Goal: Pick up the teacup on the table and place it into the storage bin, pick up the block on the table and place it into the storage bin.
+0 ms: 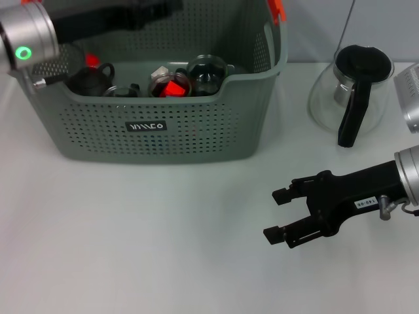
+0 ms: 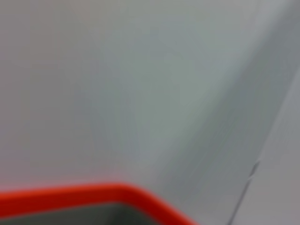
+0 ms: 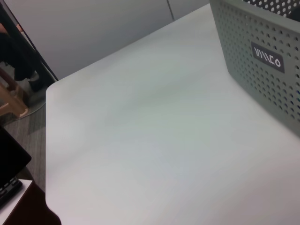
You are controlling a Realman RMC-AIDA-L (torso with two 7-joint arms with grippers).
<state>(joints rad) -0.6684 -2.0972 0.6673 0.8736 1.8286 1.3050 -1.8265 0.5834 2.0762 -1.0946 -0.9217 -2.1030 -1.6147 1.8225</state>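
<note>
The storage bin (image 1: pixel 163 124) stands at the back left of the table; its black label shows in the right wrist view (image 3: pixel 267 56) and its orange rim in the left wrist view (image 2: pixel 93 194). Inside it lie a glass teacup (image 1: pixel 208 72), a red block (image 1: pixel 174 87), a dark teapot (image 1: pixel 91 78) and other glassware. My left gripper (image 1: pixel 141 12) reaches over the bin's back, cut off by the top edge of the head view. My right gripper (image 1: pixel 280 216) is open and empty, low over the table at the front right.
A glass carafe with a black lid and handle (image 1: pixel 350 91) stands at the back right, with part of my right arm beside it. The table's bare surface (image 1: pixel 131 242) stretches in front of the bin. The table's far corner and the floor show in the right wrist view (image 3: pixel 28 108).
</note>
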